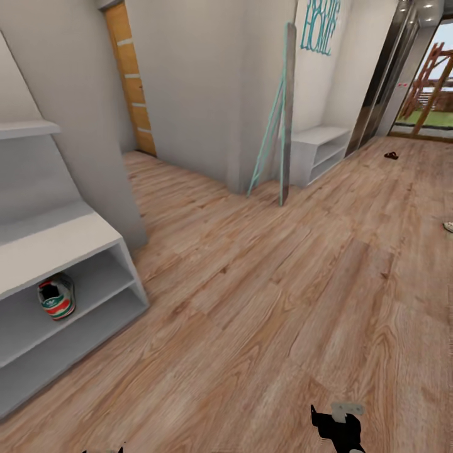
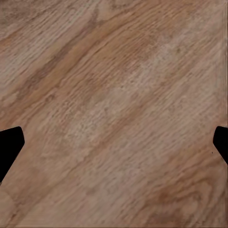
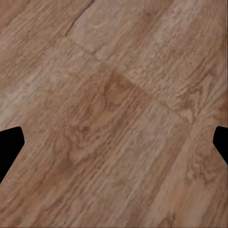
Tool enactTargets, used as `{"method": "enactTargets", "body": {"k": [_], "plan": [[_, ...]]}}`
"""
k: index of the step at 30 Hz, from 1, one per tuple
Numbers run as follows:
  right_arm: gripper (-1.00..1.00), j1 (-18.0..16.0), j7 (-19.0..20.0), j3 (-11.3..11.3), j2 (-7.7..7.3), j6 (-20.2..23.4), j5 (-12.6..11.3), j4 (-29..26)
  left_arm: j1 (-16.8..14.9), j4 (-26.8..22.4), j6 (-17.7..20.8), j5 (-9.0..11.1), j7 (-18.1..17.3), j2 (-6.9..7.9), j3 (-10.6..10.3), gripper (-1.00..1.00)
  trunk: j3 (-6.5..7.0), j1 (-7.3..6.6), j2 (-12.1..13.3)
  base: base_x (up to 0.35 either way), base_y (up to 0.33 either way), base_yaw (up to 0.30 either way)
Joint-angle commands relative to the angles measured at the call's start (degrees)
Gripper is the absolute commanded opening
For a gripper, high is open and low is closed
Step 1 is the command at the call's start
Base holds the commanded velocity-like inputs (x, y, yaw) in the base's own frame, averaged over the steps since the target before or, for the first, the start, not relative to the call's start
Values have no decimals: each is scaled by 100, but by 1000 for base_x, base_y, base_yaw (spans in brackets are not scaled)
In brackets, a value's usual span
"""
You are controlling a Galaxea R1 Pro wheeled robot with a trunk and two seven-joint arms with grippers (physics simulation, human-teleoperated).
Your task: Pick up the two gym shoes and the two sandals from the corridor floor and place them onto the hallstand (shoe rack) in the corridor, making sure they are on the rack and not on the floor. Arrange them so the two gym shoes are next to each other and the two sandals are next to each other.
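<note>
Left gripper (image 2: 114,142): fingers spread wide, dark tips at either edge of its wrist view, nothing between them but bare corridor floor (image 2: 114,71). Right gripper (image 3: 114,142): the same, parted and empty over planks; in the head view it sits low at the frame's bottom edge, well clear of any shoe.

Both hang unladen, probably because the robot is between pickups, travelling.

Hallstand (image 1: 56,242) close on the left side, pale grey bench with two open tiers. One gym shoe (image 1: 57,297) already rests on its upper tier, under the top board, toe or heel facing out; cannot tell which.

Down the corridor: a sandal (image 1: 391,155) lies dark on the floor near the glass door, well apart from the robot. A pale sliver (image 1: 448,226) at the right edge may be the second gym shoe; too cropped to say.

Between: a teal-edged leaning panel (image 1: 284,113) at the wall corner, a second low white shelf (image 1: 321,151) beyond it. Open floor otherwise; the path looks unobstructed.
</note>
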Motion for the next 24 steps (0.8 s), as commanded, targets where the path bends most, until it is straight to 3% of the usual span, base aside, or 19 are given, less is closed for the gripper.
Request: {"method": "enactTargets", "body": {"k": [1,24], "plan": [[100,-6,-31,-29,1,-16,61,10,-2,4,-7,13,-56,-3,40,100,-5,3,-2,339,0,-300],[100,-6,-31,-29,1,-17,61,10,-1,10,-7,11,-56,3,33,100,-5,3,-2,339,0,-300]]}}
